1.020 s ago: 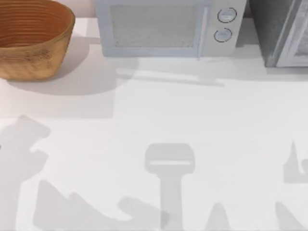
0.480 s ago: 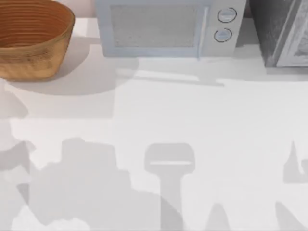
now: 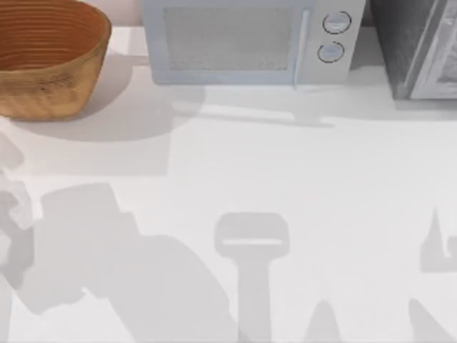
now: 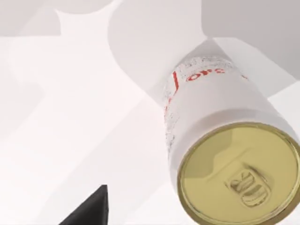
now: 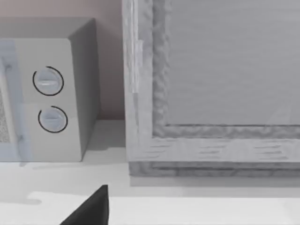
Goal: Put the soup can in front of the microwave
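**Soup can not yet collected as left arm closes in**

The soup can (image 4: 225, 154) stands upright on the white tabletop (image 3: 300, 186), seen from close above in the left wrist view, its gold top towards the camera. It has not been lifted, and the stretch of tabletop in front of the microwave (image 3: 246, 43) at the far edge lies bare, so by the look of it the whole carry is left to do: grasp, move, set down. Only a dark fingertip (image 4: 91, 211) of the left hand shows, apart from the can; whether that hand is spread or pressed together cannot be told. It touches nothing visible. The right arm looks towards the microwave's knobs and the darker speckled appliance (image 5: 211, 84), one fingertip (image 5: 91, 211) in view, its spread likewise unclear.
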